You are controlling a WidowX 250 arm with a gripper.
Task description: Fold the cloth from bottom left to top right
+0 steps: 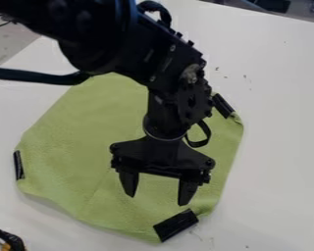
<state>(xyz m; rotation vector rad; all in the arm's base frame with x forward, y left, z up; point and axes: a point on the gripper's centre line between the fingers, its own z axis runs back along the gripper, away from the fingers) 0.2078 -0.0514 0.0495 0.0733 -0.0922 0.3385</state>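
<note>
Camera view | cloth (74,147): green, lies spread on the white table (277,108), beneath the arm | black strips (176,225) are on its left, lower right and upper right edges | gripper (157,199): points down over the lower right part of the cloth, jaws released, wide apart | touching cloth or not: I cannot tell

A white table (277,73) above greyish floor (10,41).
</note>
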